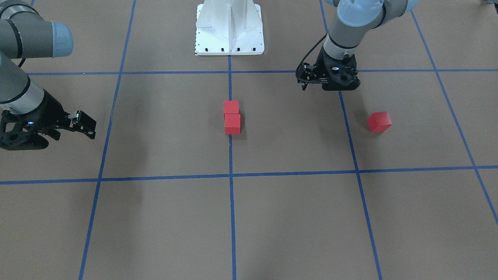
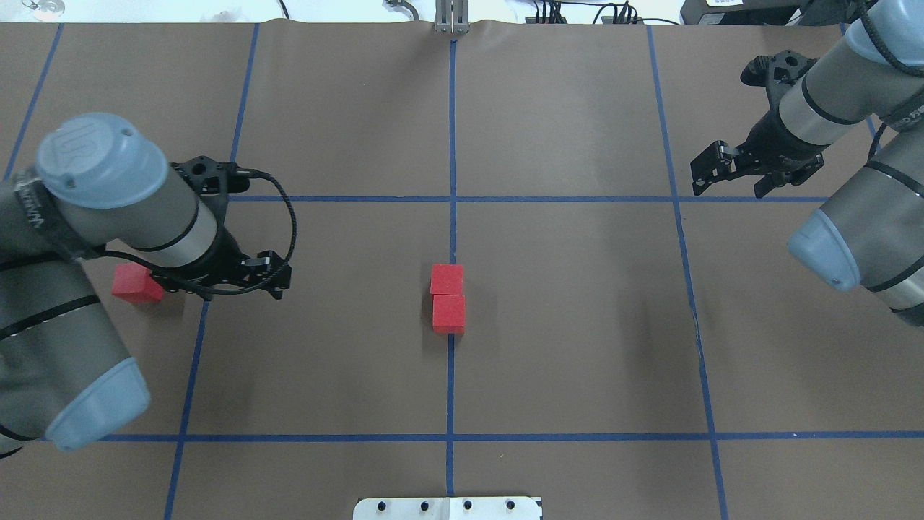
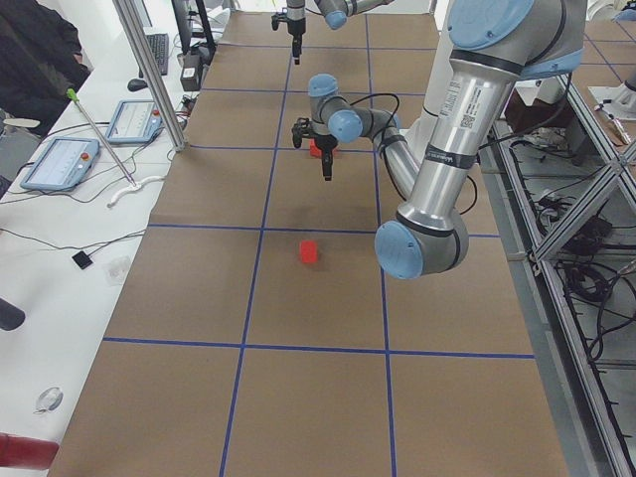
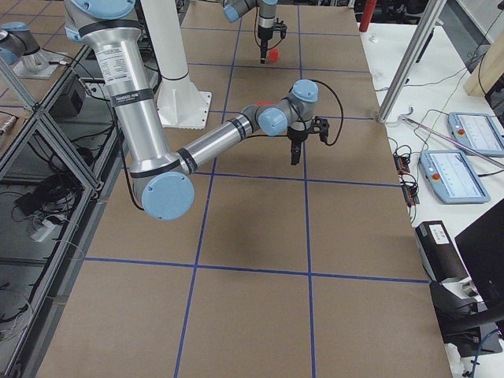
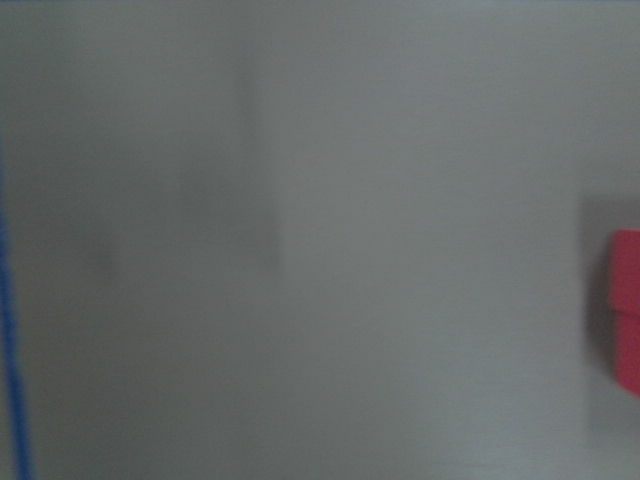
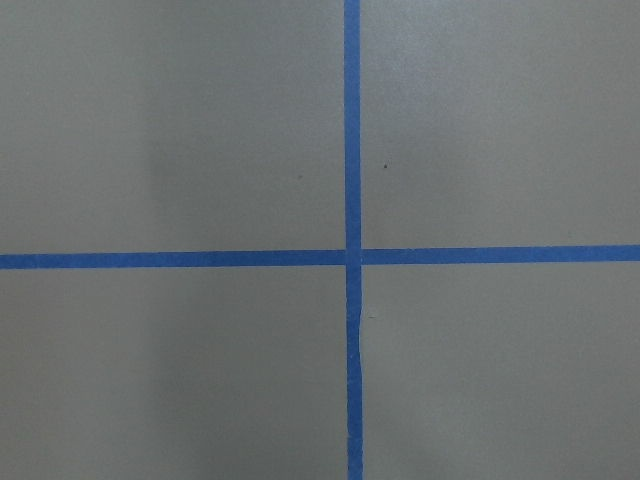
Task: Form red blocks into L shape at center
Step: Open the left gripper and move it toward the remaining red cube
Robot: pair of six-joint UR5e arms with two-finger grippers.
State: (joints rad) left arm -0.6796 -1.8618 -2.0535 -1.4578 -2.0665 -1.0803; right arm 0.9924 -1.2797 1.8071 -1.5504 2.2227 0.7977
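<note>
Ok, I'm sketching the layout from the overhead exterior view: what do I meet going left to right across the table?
Lone red block → left gripper → pair of touching red blocks at the center → right gripper.

A robotics lab: a brown-papered table (image 3: 199, 288) gridded with blue tape (image 6: 352, 120), teach pendants (image 3: 60, 164) on a white bench (image 3: 60, 298) at nine o'clock, aluminium posts (image 3: 149, 75), and cables (image 3: 591, 298) tangled under open framing at three o'clock.
</note>
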